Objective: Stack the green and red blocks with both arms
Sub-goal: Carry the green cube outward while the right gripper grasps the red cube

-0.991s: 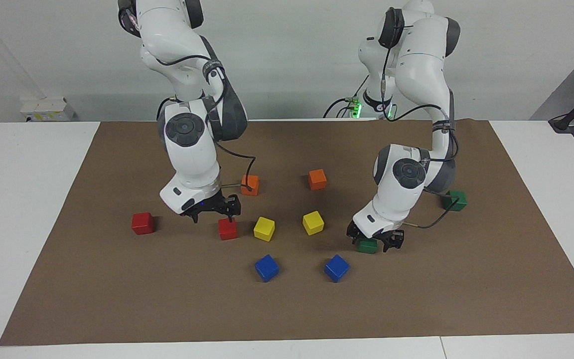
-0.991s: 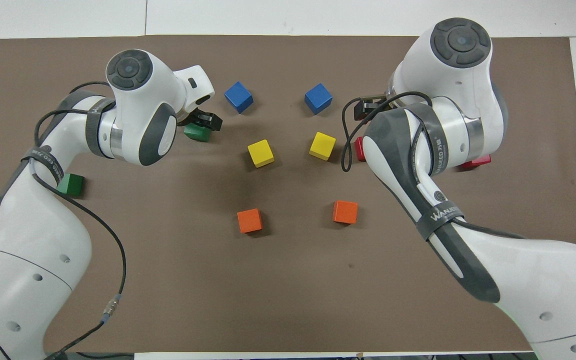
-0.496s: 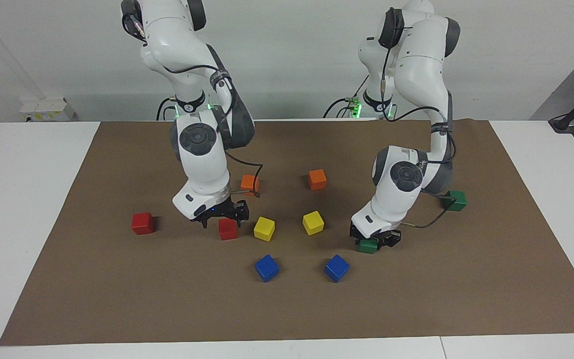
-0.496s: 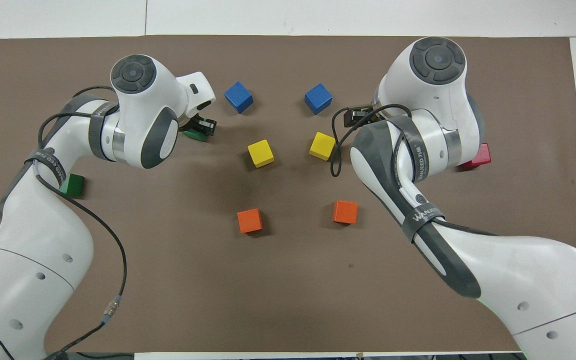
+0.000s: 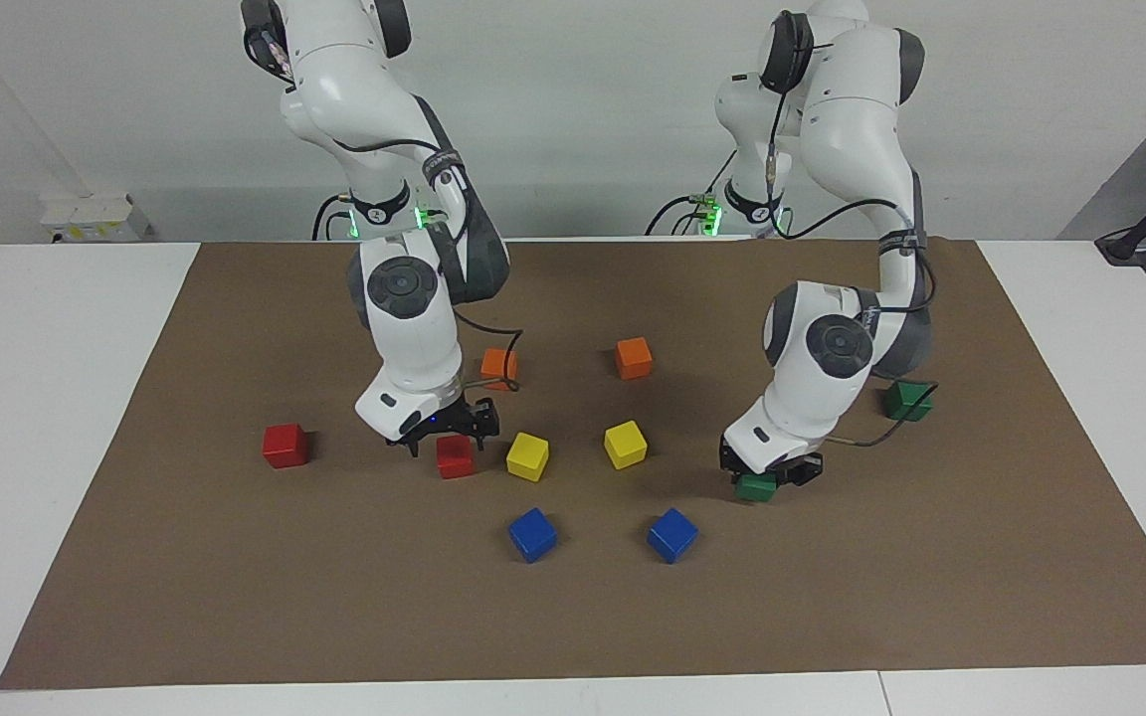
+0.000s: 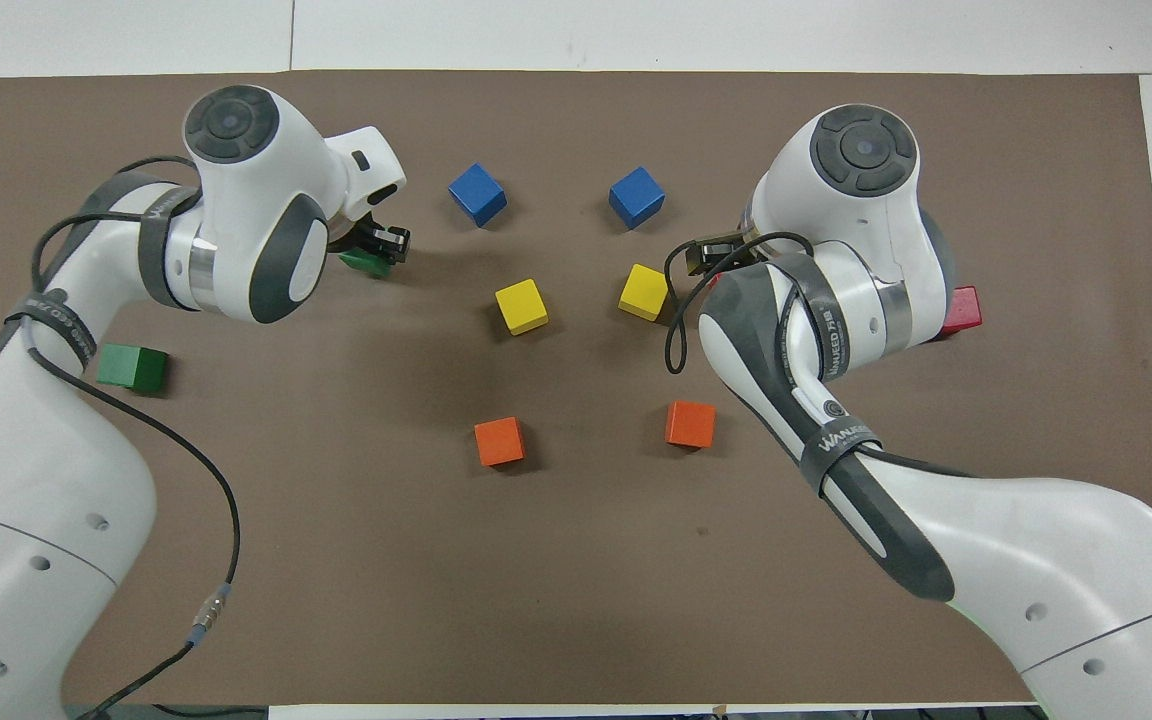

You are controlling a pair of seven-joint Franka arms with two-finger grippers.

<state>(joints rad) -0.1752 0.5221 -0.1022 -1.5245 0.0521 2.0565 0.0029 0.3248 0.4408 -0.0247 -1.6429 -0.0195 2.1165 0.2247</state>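
Note:
My left gripper (image 5: 770,473) is shut on a green block (image 5: 757,487), low over the brown mat; the overhead view shows that gripper (image 6: 377,243) and block (image 6: 366,263) too. I cannot tell whether the block touches the mat. The second green block (image 5: 906,400) lies nearer to the robots, toward the left arm's end. My right gripper (image 5: 444,434) hangs open just over a red block (image 5: 455,455), which the right arm hides in the overhead view. The other red block (image 5: 286,445) lies toward the right arm's end.
Two yellow blocks (image 5: 527,456) (image 5: 625,444) lie between the grippers. Two blue blocks (image 5: 532,534) (image 5: 672,534) lie farther from the robots, and two orange blocks (image 5: 499,366) (image 5: 634,357) nearer. All rest on the brown mat (image 5: 235,597).
My left gripper has shut on the green block and carried it a little toward the left arm's end. The right gripper has shifted toward the yellow blocks, settling over the red block.

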